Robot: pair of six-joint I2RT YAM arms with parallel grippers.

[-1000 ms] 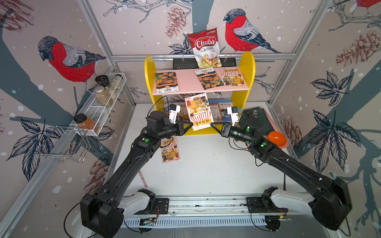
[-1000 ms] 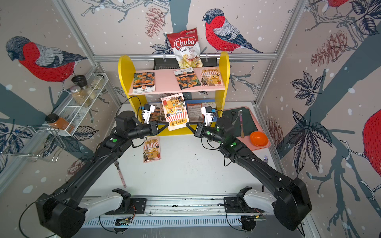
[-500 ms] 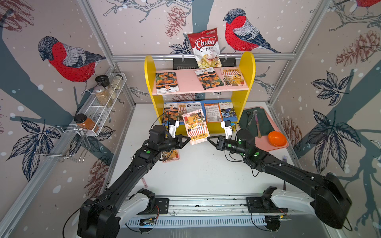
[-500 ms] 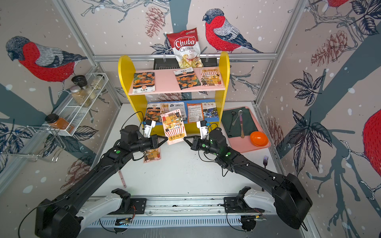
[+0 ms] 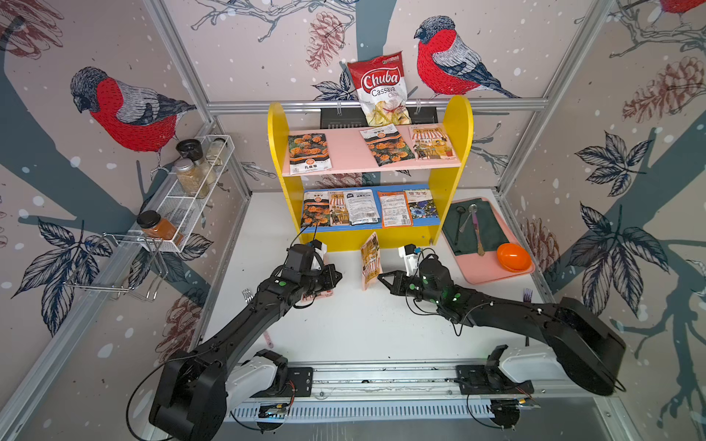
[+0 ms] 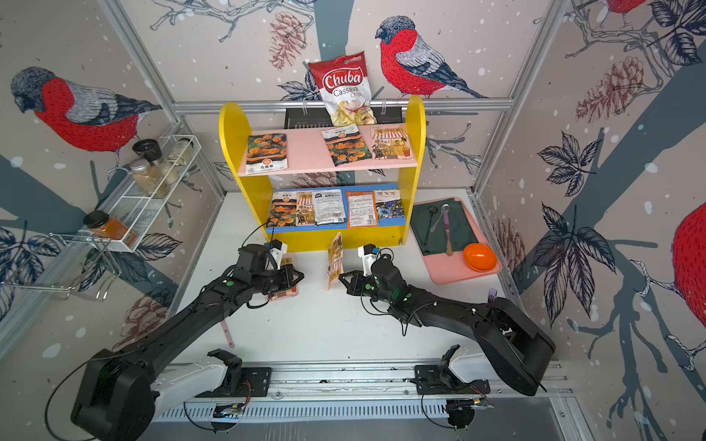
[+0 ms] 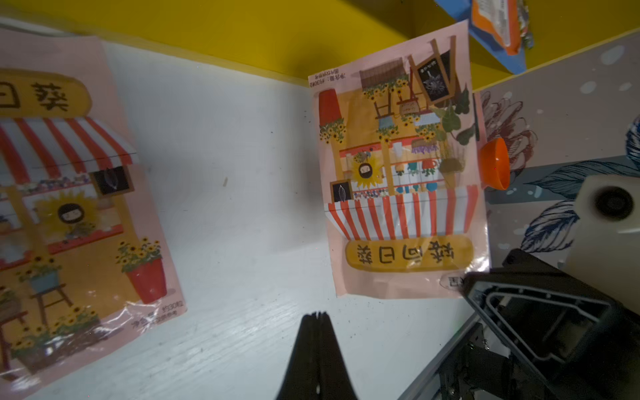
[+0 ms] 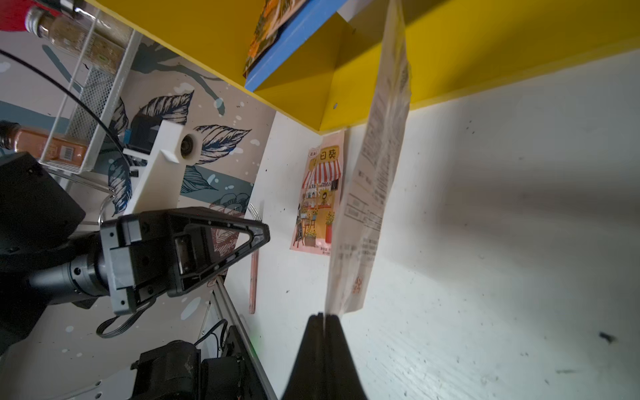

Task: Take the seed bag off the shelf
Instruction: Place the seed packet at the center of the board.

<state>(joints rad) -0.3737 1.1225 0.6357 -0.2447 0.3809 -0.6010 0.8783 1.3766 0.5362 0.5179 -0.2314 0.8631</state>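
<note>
The shelf [image 5: 452, 126] stands at the back, with yellow side panels, a pink upper board and a blue lower board, both holding several seed packets. One seed bag [image 5: 370, 261] with a striped-awning picture is off the shelf, standing on edge just in front of its yellow base. My right gripper [image 5: 380, 278] is shut on that bag's corner; in the right wrist view the bag [image 8: 374, 194] rises edge-on from the closed fingertips [image 8: 332, 320]. My left gripper [image 5: 338, 275] is shut and empty, a little left of the bag [image 7: 401, 173]. Another seed bag [image 7: 69, 207] lies flat on the table beneath the left arm.
A white wire spice rack [image 5: 191, 191] with jars hangs on the left wall. A pink tray [image 5: 493, 275] at the right holds a green cloth, spoons and an orange bowl [image 5: 514, 257]. A chips bag [image 5: 382, 89] hangs behind the shelf. A pink-handled fork [image 5: 267, 338] lies by the left arm.
Both arms have drawn back from the shelf and lowered toward the table. The seed bag came along in the right gripper and turned edge-on. The left gripper now sits apart from it.
</note>
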